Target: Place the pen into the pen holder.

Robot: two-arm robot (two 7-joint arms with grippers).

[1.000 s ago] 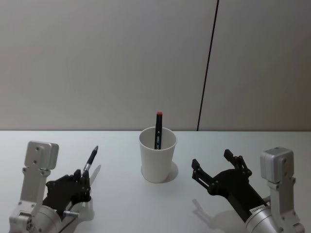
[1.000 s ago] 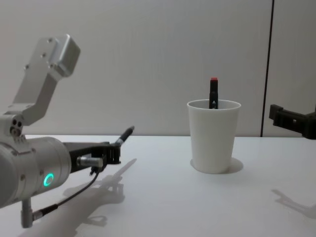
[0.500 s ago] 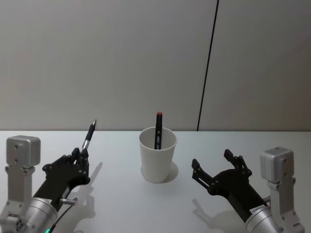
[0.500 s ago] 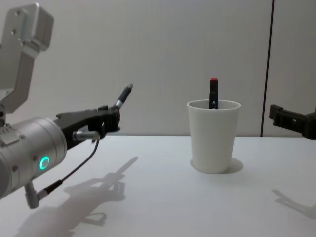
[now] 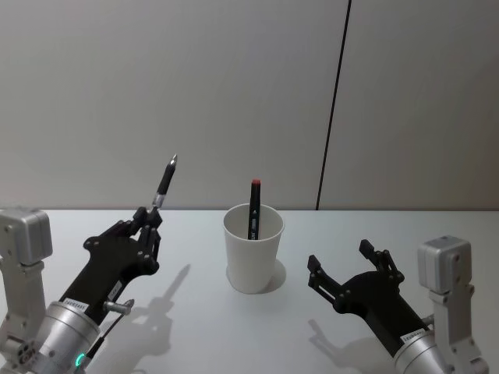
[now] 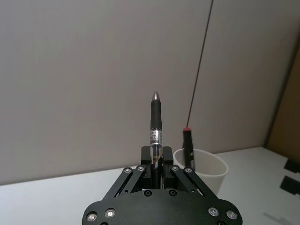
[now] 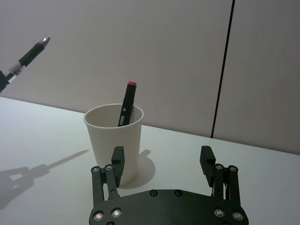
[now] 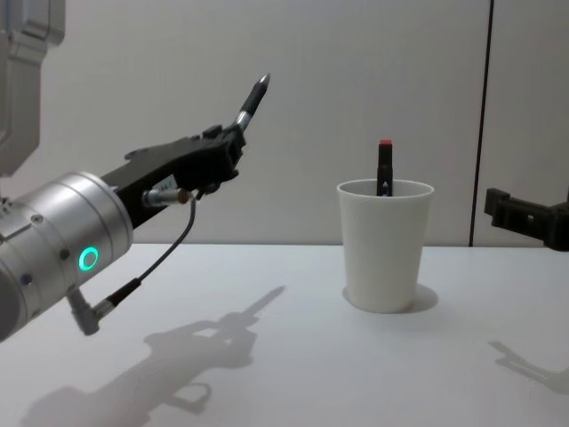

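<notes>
My left gripper (image 5: 148,224) is shut on a black pen (image 5: 165,184) with a silver tip, held in the air and tilted up, left of the pen holder. The pen holder is a white paper cup (image 5: 253,257) standing upright at the table's middle. In the left wrist view the pen (image 6: 155,123) rises from between the fingers, with the cup (image 6: 206,169) beyond it. The chest view has the pen (image 8: 252,100) higher than the cup's (image 8: 384,249) rim. My right gripper (image 5: 339,255) is open, low to the cup's right, holding nothing.
A black marker with a red cap (image 5: 254,207) leans inside the cup, its top above the rim. The white table (image 5: 195,327) is bare around the cup. A grey wall with a dark vertical seam (image 5: 334,101) stands behind.
My left gripper has lifted the pen from near the table to above the cup's rim height and carried it right, toward the cup. The right arm, cup and marker have not moved.
</notes>
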